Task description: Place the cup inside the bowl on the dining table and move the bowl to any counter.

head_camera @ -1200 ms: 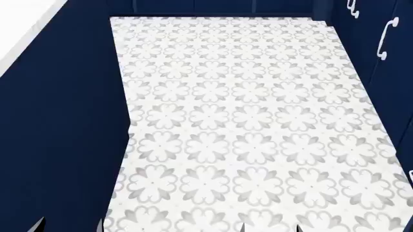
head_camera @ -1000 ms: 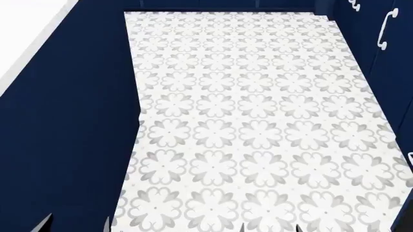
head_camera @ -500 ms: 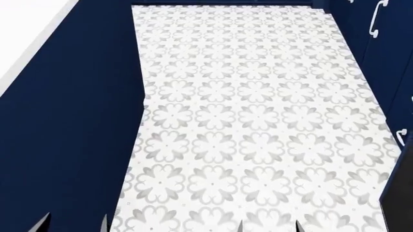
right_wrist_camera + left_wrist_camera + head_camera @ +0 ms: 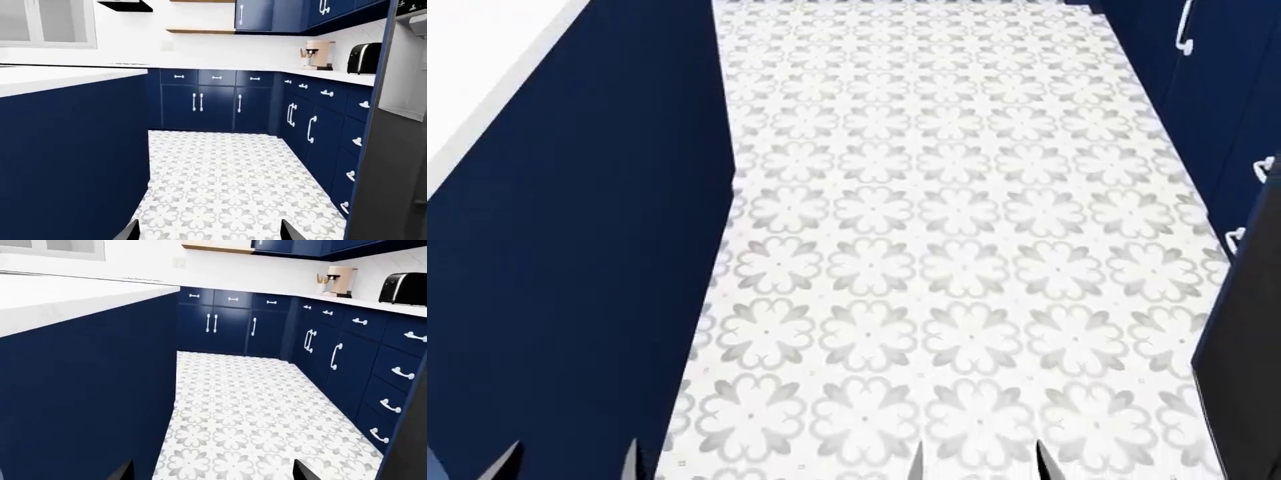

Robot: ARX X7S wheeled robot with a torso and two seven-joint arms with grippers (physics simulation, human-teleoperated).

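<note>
In your left wrist view, the left gripper (image 4: 212,471) shows only two dark fingertips at the frame edge, spread wide with nothing between them but patterned floor tile (image 4: 253,415). Navy cabinets (image 4: 230,330) run along the back and side, under a white counter (image 4: 373,302) carrying a coffee maker (image 4: 339,281) and a black toaster (image 4: 403,288). No cup, bowl or dining table appears here.

In your head view, four fingertip points poke up along the bottom edge: the left pair (image 4: 567,462) and the right gripper (image 4: 978,460), each pair held apart, the left in front of the navy cabinet side, the right over bare floor.

In your right wrist view, the right gripper's tips are likewise spread and empty above the tile. The same counter, coffee maker and toaster sit ahead. The task's things are out of sight.
</note>
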